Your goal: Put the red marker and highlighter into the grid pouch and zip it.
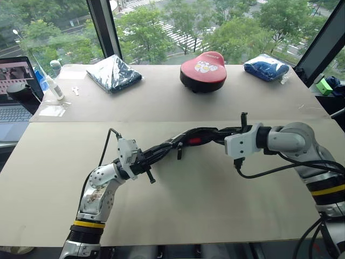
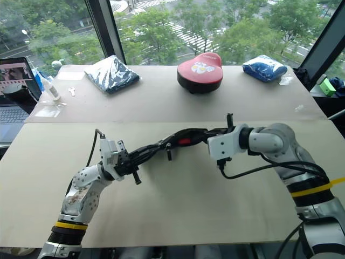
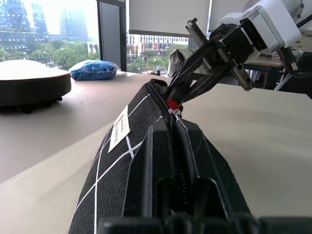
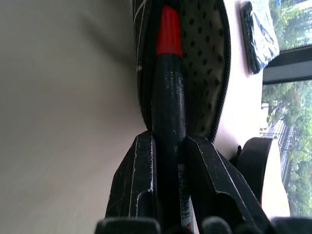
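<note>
Here, held up above the beige tabletop point(image 1: 178, 210) by the left pincer point(image 1: 152, 157): the grid pouch point(image 1: 172, 144), black with white lines, fingers clamped tight on one end of it. Seen from the left wrist, a white label point(image 3: 120, 128) on the pouch's side and the zipper point(image 3: 176, 146) running along the top edge toward the open far end. At that open end, the right pincer point(image 3: 208, 78), closed around the black barrel of the red marker point(image 4: 168, 97). Red cap pointed into the mouth of the pouch, already past the rim, with the dotted pale lining point(image 4: 202, 63) around it in the right wrist view. A red spot of the marker also visible at the pouch opening from the head camera. Highlighter not to be found; cannot tell if inside. Farther back on the tabletop, well apart from the pouch: a red rounded case point(image 1: 203, 70) in the middle, a dark blue bagged cloth point(image 1: 113, 73) to its left, a bright blue bundle point(image 1: 266, 67) to its right. At the far left edge, a laptop point(image 1: 16, 91).
</note>
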